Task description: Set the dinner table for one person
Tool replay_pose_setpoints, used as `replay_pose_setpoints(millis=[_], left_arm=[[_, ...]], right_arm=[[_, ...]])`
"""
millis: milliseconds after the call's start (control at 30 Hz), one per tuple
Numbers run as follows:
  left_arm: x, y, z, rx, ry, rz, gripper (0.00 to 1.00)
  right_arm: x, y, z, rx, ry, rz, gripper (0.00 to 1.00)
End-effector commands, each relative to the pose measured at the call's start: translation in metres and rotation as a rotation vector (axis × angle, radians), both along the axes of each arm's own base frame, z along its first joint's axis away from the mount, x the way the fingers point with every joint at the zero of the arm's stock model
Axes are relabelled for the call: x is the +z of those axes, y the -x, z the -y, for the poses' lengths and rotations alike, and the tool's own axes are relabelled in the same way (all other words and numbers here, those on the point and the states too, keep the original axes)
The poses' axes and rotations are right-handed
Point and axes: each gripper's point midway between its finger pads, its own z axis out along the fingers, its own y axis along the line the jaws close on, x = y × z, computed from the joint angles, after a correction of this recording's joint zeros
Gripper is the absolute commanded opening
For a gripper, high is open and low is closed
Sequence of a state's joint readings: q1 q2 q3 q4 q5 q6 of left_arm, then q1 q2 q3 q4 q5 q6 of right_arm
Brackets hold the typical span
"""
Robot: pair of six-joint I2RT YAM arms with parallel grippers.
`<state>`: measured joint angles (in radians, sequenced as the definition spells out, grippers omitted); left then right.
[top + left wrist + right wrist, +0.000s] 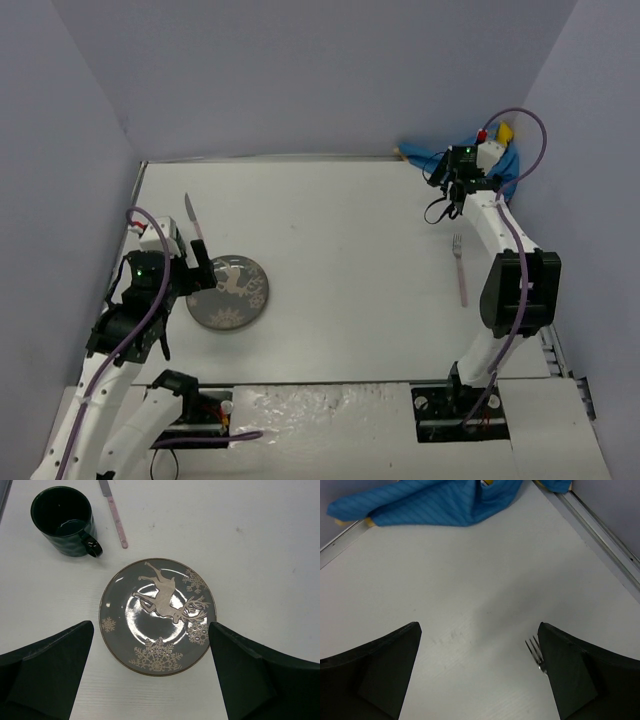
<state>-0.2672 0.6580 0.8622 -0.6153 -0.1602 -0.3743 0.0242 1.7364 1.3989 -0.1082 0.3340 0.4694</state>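
Left pincer [150, 640]: open, empty, over round grey reindeer-print plate [157, 616]. Right pincer [479, 635]: open. Judged step: right pincer reaching for the blue cloth.

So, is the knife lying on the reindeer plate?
No, the knife lies on the table beyond the reindeer plate, beside the green mug.
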Motion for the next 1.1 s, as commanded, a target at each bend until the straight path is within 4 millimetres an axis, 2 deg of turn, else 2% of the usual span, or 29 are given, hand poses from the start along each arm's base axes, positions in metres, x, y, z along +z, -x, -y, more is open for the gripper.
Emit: replay_pose_setpoints(millis=[0, 67, 167, 200, 267, 367, 600, 633, 867, 933, 1000, 1067], left_arm=[[0.02, -0.012, 0.013, -0.011, 0.091, 0.08, 0.97], [0.018, -0.012, 0.015, -0.015, 0.099, 0.072, 0.97], [0.014, -0.012, 0.015, -0.015, 0.101, 0.061, 0.97], [0.011, -0.012, 0.016, -0.017, 0.102, 0.052, 0.97], [0.008, -0.013, 0.017, -0.018, 0.106, 0.042, 0.97], [0.003, -0.015, 0.019, -0.014, 0.113, 0.027, 0.97], [0.001, -0.015, 0.02, -0.014, 0.115, 0.005, 0.97], [0.0, -0.015, 0.02, -0.012, 0.116, 0.002, 0.97], [-0.008, -0.011, 0.021, -0.006, 0.123, -0.044, 0.97], [-0.01, -0.01, 0.021, -0.003, 0.127, -0.05, 0.97], [-0.011, -0.009, 0.021, 0.0, 0.13, -0.056, 0.97], [-0.012, -0.008, 0.02, 0.001, 0.129, -0.061, 0.97]], right_arm=[[0.014, -0.053, 0.048, -0.126, -0.014, 0.112, 1.0], [-0.004, -0.069, 0.058, -0.125, -0.017, 0.096, 1.0], [-0.021, -0.095, 0.081, -0.136, -0.016, 0.11, 1.0], [-0.015, -0.106, 0.086, -0.132, -0.013, 0.139, 1.0], [-0.019, -0.121, 0.094, -0.12, -0.005, 0.155, 1.0], [-0.046, -0.141, 0.106, -0.111, 0.025, 0.135, 1.0], [-0.067, -0.182, 0.11, -0.011, 0.065, 0.18, 1.0], [-0.074, -0.185, 0.109, -0.004, 0.064, 0.175, 1.0], [-0.091, -0.204, 0.114, 0.012, 0.068, 0.21, 1.0], [-0.103, -0.207, 0.114, 0.02, 0.061, 0.202, 0.99], [-0.105, -0.211, 0.114, 0.024, 0.061, 0.208, 0.92], [-0.108, -0.214, 0.113, 0.031, 0.062, 0.209, 0.77]])
